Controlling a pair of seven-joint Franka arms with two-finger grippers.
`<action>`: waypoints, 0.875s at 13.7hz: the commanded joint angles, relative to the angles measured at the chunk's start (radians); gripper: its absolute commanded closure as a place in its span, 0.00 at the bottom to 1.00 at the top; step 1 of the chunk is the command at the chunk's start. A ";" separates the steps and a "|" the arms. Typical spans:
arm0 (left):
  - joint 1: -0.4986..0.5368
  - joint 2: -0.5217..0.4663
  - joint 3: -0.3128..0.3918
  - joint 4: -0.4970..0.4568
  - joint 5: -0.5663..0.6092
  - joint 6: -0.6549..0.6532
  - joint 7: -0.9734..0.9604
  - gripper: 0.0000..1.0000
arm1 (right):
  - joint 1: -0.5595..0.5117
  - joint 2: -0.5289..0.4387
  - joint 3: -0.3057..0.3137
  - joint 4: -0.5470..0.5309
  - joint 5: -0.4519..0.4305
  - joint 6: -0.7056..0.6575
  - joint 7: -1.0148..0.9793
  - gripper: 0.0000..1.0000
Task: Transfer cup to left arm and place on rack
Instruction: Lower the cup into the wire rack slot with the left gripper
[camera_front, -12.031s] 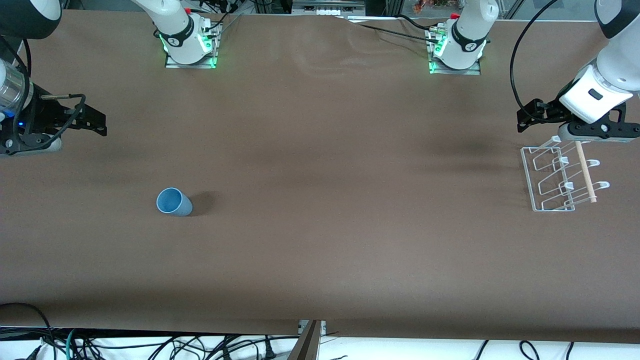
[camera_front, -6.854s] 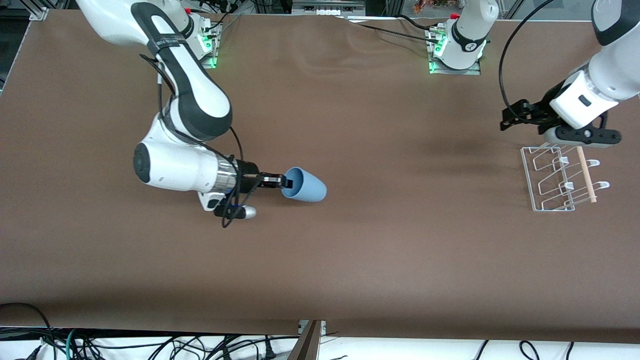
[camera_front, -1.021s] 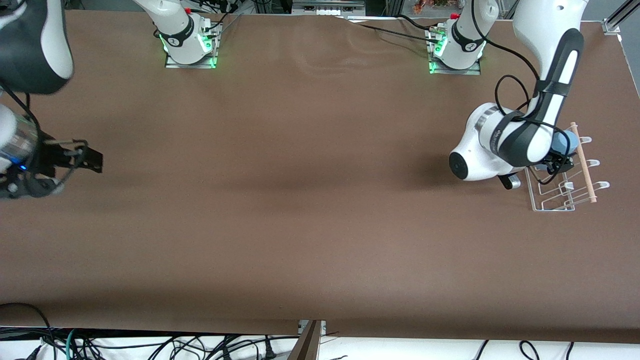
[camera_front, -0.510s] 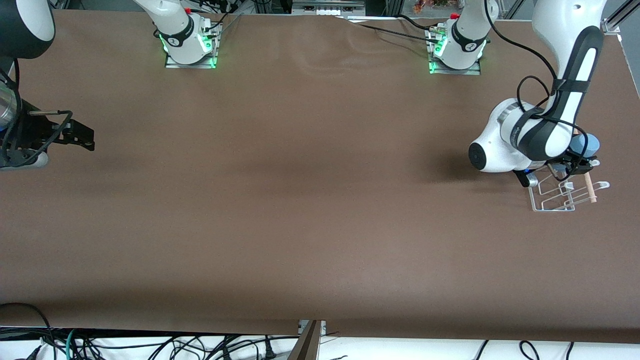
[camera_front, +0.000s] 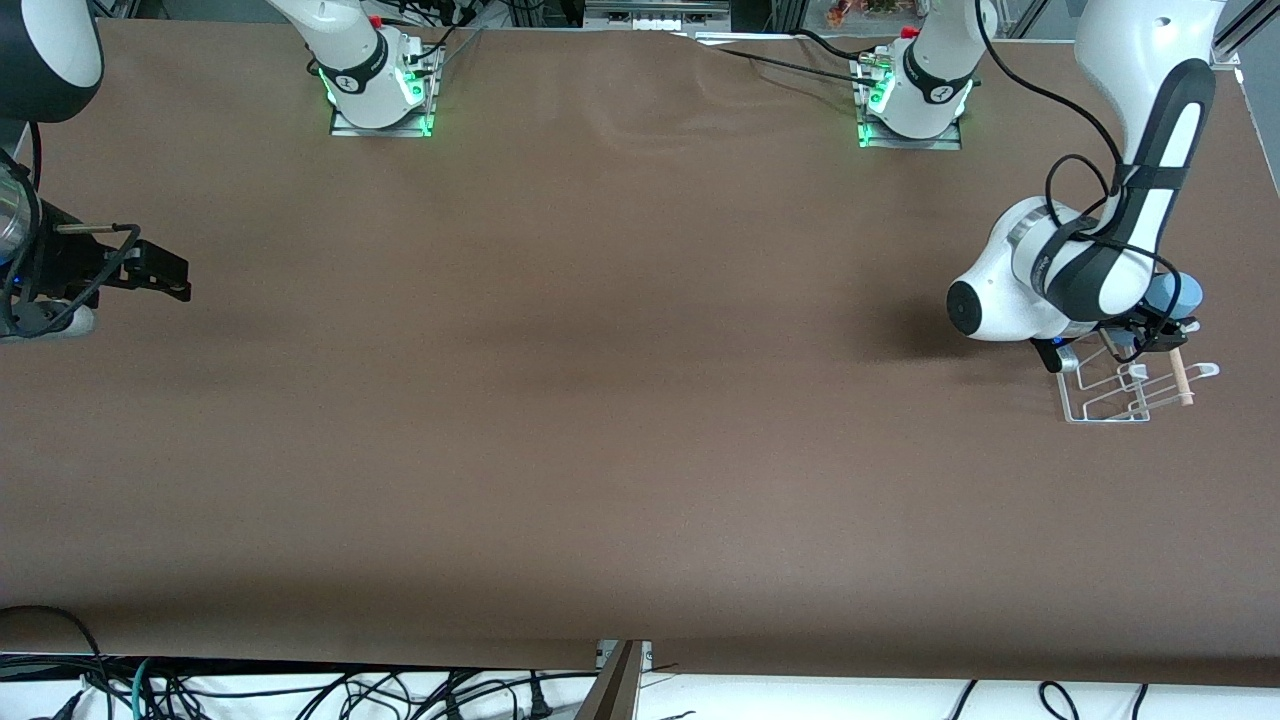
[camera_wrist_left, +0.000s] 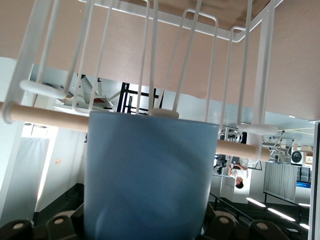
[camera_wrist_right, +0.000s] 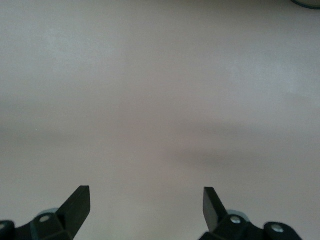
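Our left gripper (camera_front: 1150, 325) grips the cup (camera_front: 1172, 294) over the rack (camera_front: 1090, 412), against its dowel (camera_wrist_left: 35, 115); our right gripper (camera_wrist_right: 146, 205) waits open.

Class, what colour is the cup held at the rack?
Light blue cup, plainest in the left wrist view.

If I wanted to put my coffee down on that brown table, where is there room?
Nearly everywhere: the table lies bare from the right pincer, open and waiting at its end, to the rack. Only the left arm's end is crowded, where the left pincer holds the cup at the rack's dowel.
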 joint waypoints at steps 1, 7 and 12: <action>0.014 -0.015 -0.008 -0.025 0.048 0.025 -0.006 1.00 | -0.011 0.000 0.008 0.010 0.013 -0.002 -0.015 0.00; 0.026 0.021 -0.007 -0.028 0.102 0.078 -0.006 0.78 | -0.014 0.005 0.006 0.010 0.015 0.003 -0.015 0.00; 0.034 0.026 -0.007 -0.019 0.104 0.082 -0.006 0.00 | -0.014 0.005 0.006 0.010 0.016 0.003 -0.015 0.00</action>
